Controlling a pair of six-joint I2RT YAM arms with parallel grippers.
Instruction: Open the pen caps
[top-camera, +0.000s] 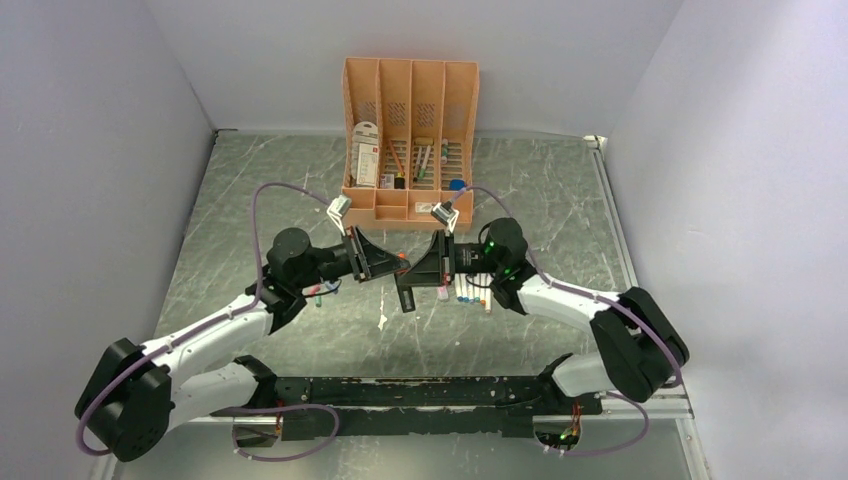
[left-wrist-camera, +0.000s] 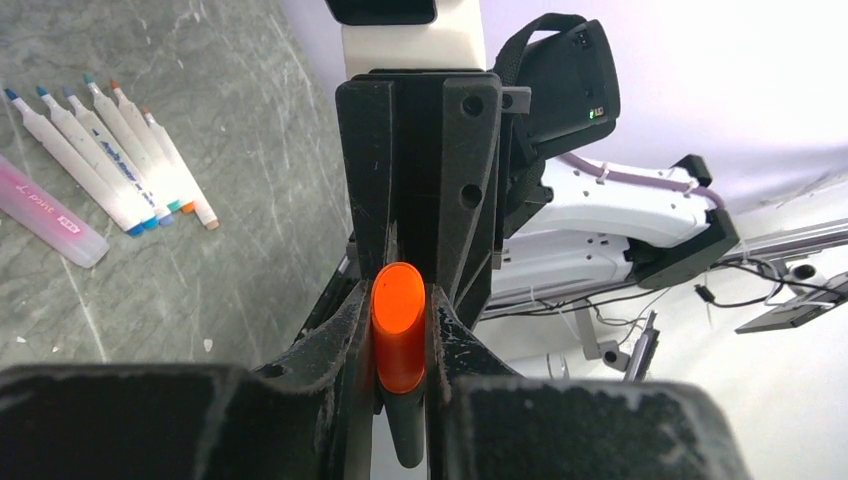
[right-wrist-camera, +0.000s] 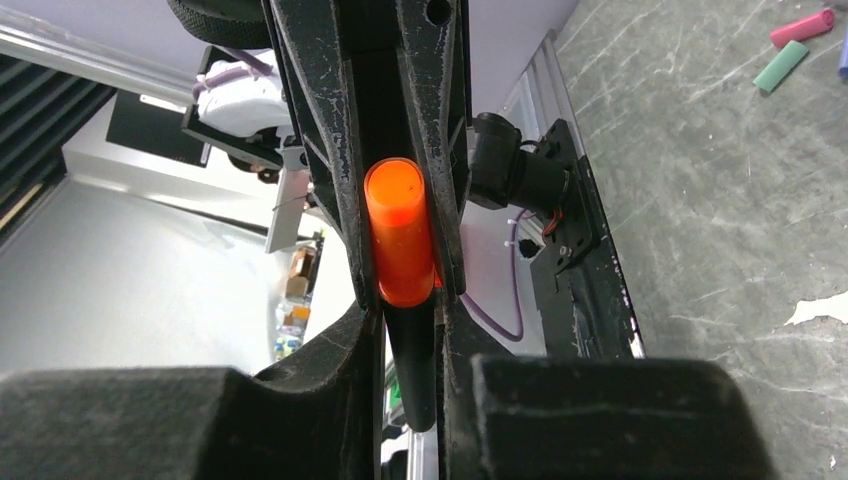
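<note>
Left fingers (left-wrist-camera: 330, 350) and right fingers (right-wrist-camera: 335, 350) pinch one dark pen (left-wrist-camera: 405, 435); its chunky orange cap (left-wrist-camera: 398, 320) is glossy.

Grey marbled tabletop (top-camera: 560, 190), scuffed, with white flecks. Pale plain walls (top-camera: 90, 130) on three sides, even light. Peach organizer (top-camera: 392, 210) stands at the back wall.

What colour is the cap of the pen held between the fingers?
Orange. The cap on the black pen shows best in the right wrist view.
</note>
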